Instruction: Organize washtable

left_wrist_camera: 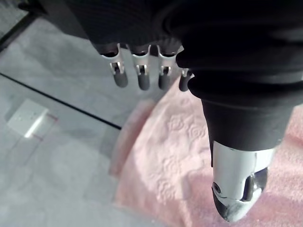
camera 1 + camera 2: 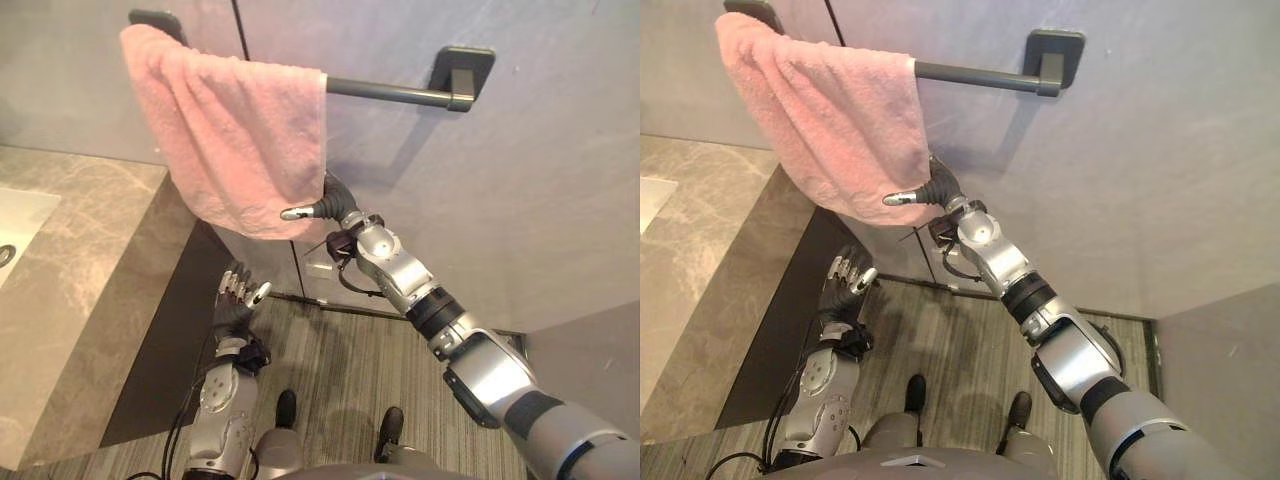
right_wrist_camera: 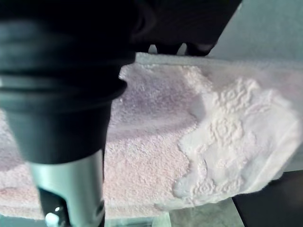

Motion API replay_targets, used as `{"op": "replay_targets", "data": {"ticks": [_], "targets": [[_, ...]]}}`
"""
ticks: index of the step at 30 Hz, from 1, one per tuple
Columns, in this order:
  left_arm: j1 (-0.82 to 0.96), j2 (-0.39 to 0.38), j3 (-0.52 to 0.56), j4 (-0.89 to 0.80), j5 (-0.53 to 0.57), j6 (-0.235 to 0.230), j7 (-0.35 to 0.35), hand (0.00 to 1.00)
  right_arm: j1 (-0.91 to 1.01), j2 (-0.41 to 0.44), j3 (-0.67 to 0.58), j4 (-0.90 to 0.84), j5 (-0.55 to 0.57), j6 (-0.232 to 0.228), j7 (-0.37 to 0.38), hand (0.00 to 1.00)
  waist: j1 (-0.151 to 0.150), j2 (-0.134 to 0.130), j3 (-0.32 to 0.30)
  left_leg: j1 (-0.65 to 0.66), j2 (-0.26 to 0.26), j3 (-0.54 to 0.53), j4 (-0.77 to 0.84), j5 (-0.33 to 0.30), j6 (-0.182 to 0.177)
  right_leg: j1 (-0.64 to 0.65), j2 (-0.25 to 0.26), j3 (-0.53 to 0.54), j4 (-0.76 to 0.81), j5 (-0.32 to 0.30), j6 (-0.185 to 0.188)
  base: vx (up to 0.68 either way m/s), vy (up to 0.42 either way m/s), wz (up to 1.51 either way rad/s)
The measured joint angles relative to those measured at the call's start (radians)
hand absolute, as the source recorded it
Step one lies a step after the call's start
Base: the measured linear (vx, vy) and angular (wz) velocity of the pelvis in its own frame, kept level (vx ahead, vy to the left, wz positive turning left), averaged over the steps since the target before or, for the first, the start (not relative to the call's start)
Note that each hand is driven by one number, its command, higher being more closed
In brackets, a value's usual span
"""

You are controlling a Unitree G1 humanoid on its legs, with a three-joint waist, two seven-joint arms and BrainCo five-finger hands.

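Observation:
A pink towel [image 2: 235, 135] hangs over the left end of a dark towel bar [image 2: 390, 92] on the grey wall. My right hand [image 2: 335, 205] is raised to the towel's lower right corner. Its thumb [image 2: 298, 213] lies straight along the bottom hem and its fingertips [image 3: 165, 47] rest at the cloth's edge, so the hand is open. The embossed towel [image 3: 222, 137] spreads just beyond that hand. My left hand [image 2: 238, 298] hovers lower down, under the towel and apart from it, with straight fingers [image 1: 142, 78] pointing up at the towel [image 1: 189, 161]; it is open and holds nothing.
The marble washtable [image 2: 80, 300] runs along the left, with a white basin [image 2: 15, 225] at its far edge and a dark cabinet side [image 2: 165, 340] below. The bar's right bracket [image 2: 462, 75] juts from the wall. A small white plate [image 1: 26, 118] sits low on the wall.

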Motion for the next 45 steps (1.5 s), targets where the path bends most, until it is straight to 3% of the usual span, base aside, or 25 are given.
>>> {"op": "replay_targets", "data": {"ticks": [1,2,14,24,33,39,45], "targets": [[0.001,0.001,0.000,-0.013,-0.002,0.000,0.003,0.00,-0.001,0.005,-0.003,0.004,0.000,0.000,-0.006,0.00,0.001,0.000,0.000,-0.005,0.000,-0.011,0.000,0.003,0.000,0.000,0.000,-0.009,0.000,0.000,0.000,-0.02,-0.003,0.24],[0.002,0.001,0.000,-0.022,-0.002,0.000,0.006,0.00,-0.002,0.005,-0.003,0.004,0.000,0.000,-0.009,1.00,0.001,0.000,0.000,-0.006,0.000,-0.013,0.000,0.004,-0.001,0.000,0.000,-0.010,0.000,0.000,0.000,-0.02,-0.003,0.13],[-0.009,0.004,0.059,-0.120,-0.001,-0.029,0.044,0.00,-0.075,0.013,-0.112,0.044,-0.002,0.000,-0.046,1.00,0.026,-0.004,-0.002,-0.024,0.009,-0.018,0.000,0.017,-0.007,-0.013,0.010,-0.013,0.000,0.005,-0.009,-0.01,-0.001,0.01],[-0.019,0.002,0.201,-0.221,0.018,-0.035,0.066,0.00,0.001,0.004,-0.197,0.035,-0.012,0.000,-0.051,1.00,0.020,-0.008,-0.005,0.000,0.011,0.011,-0.001,0.018,-0.008,-0.006,0.009,-0.004,0.000,0.009,-0.014,-0.01,0.001,-0.07],[-0.026,0.004,0.269,-0.221,0.039,-0.034,0.072,0.00,0.115,0.000,-0.242,-0.056,-0.042,-0.014,-0.041,1.00,-0.007,-0.004,-0.009,0.014,0.010,0.040,-0.002,0.017,-0.008,-0.010,0.008,0.020,-0.001,0.010,-0.020,-0.01,0.002,-0.09],[-0.082,0.014,0.256,-0.199,0.039,-0.035,0.080,0.00,0.173,0.009,-0.261,-0.084,-0.043,-0.021,-0.040,1.00,-0.003,0.020,-0.034,0.014,0.012,0.047,-0.001,0.018,-0.008,-0.016,0.010,0.028,-0.001,0.015,-0.022,0.00,0.000,-0.03],[-0.182,0.063,0.215,-0.066,0.058,-0.019,0.107,0.00,0.204,0.011,-0.234,-0.133,-0.044,-0.019,-0.045,1.00,-0.009,0.023,-0.037,0.028,0.015,0.101,-0.001,0.016,-0.008,-0.036,0.013,0.084,-0.001,0.036,-0.024,-0.03,0.007,-0.27]]}}
